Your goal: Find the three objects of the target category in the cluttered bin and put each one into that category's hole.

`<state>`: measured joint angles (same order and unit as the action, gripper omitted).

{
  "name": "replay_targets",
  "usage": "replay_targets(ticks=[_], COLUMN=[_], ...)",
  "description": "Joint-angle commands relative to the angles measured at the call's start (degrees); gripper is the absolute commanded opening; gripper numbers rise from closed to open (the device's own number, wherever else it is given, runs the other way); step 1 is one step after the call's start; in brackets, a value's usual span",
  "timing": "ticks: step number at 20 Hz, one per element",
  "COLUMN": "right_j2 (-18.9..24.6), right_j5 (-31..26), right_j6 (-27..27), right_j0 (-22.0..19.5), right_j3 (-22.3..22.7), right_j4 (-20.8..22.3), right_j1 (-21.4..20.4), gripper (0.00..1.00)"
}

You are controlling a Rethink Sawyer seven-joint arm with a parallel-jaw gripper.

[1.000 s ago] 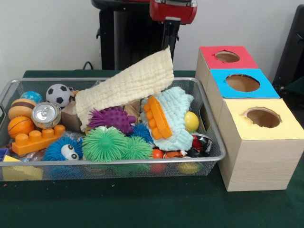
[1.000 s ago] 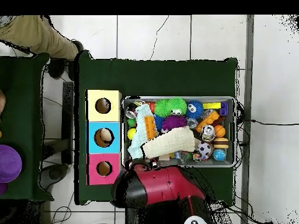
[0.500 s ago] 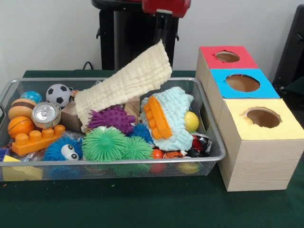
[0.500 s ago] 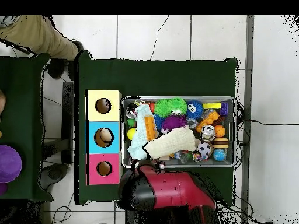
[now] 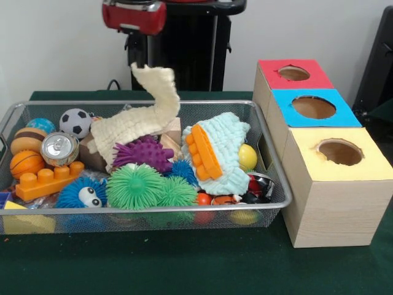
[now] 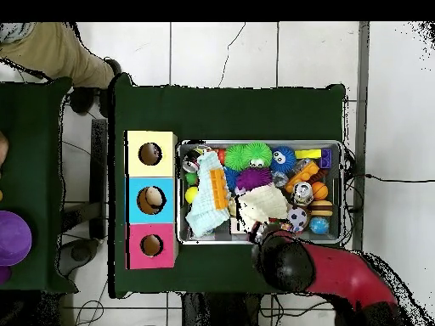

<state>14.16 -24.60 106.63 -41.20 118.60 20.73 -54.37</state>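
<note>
Cream cloth (image 5: 132, 126): left-middle of the wire bin (image 5: 270, 160). Its low end is draped over the clutter just right of the can (image 5: 59, 149), and one corner is pulled up into a tall strip above the bin's far rim.

Gripper (image 5: 141, 58): mine, at the top of that raised strip. My jaws are pinched on the cloth's corner; the strip standing upright tells me the hold is real, though the contact itself is small in the front view.

Step in hand: moving the cloth sideways by its raised corner, as I judge it. Only the corner is up; most of it lies on the pile.

Purple spiky ball (image 5: 144, 153): touching the cloth's lower edge. Its spikes could snag the weave, so I should rise straight and slowly until the tail hangs free.

Pale blue cloth (image 5: 227, 138): right of centre, with an orange block (image 5: 204, 150) lying on it. Probably another of the category; the block must come off first.

Carry: go high over the right rim before travelling, so the hanging end does not drag toys out.

Holes: red hole (image 5: 293, 73) far, blue hole (image 5: 314, 107) in the middle, yellow hole (image 5: 339, 152) near, all right of the bin. I cannot tell which takes cloths. Lower the tail in first, then let go.
</note>
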Motion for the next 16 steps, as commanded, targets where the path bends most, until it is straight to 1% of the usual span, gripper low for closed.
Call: replay_targets(ticks=[1, 4, 7, 13, 16], right_j2=[12.1, 13.12, 13.68, 13.87, 14.03], right_j5=[-10.01, -8.49, -7.08, -7.32, -8.63], right_j6=[-19.72, -17.63, -14.37, -9.9, -9.1], right_j0=[-7.39, -7.72, -7.09, -5.6, -4.73], right_j3=[-4.4, -4.08, -3.24, -2.15, -2.48], right_j4=[3.66, 6.04, 7.46, 8.53, 8.38], right_j1=[6.03, 7.13, 6.87, 4.61, 4.06], gripper=[0.0, 0.0, 0.0, 0.0, 0.0])
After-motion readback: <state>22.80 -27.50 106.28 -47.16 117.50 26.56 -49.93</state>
